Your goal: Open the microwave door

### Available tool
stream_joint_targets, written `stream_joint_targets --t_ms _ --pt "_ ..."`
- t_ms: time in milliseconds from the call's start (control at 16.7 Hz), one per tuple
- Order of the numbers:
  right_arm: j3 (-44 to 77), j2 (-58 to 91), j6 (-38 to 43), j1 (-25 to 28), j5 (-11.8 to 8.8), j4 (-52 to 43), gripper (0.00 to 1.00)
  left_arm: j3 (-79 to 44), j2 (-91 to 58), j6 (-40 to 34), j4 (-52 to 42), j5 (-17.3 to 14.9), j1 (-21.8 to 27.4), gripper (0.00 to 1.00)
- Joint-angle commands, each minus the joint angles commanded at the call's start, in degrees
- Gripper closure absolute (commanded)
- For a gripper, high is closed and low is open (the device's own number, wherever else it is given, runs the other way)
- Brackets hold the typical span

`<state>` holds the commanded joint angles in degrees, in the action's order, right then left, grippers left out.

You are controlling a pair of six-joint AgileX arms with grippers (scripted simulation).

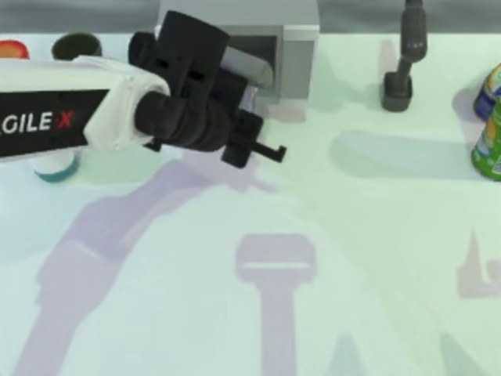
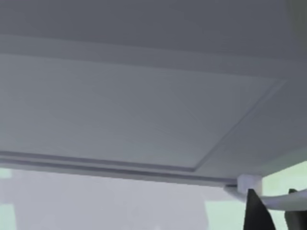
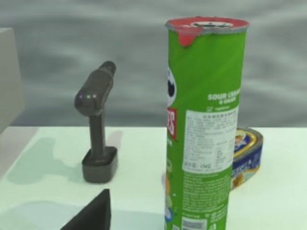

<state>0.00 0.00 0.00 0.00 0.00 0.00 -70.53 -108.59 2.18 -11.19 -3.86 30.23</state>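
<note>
The silver-grey microwave (image 1: 296, 39) stands at the back middle of the table, its grey control strip (image 1: 297, 74) to the right. The microwave door (image 1: 252, 66) is swung partly out from the front, and its dark inside shows behind it. In the left wrist view the door panel (image 2: 134, 110) fills the picture, with the pale bar handle (image 2: 249, 184) at one corner. My left gripper (image 1: 252, 103) (image 2: 276, 211) is shut on that handle, one dark finger on each side of the bar. My right arm is parked out of the top view; one dark finger (image 3: 96, 215) shows, spread far aside.
A dark handheld tool on a stand (image 1: 399, 74) (image 3: 98, 139) is right of the microwave. A green chip can (image 1: 489, 145) (image 3: 204, 124) and a blue tin (image 1: 487, 90) (image 3: 247, 158) stand at the right edge. Cups (image 1: 76, 45) (image 1: 55, 164) sit at the left.
</note>
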Motion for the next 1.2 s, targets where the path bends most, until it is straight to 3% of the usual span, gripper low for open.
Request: stream_joint_targets --t_ms 540,1200 --pt "0.0 0.0 0.0 0.0 0.0 0.0 0.0 0.0 0.0 0.0 0.0 0.0 0.0 1.0" --pt "0.0 0.0 0.0 0.0 0.0 0.0 0.0 1.5 1.1 2.8 0.1 -2.4 -1.1 1.0"
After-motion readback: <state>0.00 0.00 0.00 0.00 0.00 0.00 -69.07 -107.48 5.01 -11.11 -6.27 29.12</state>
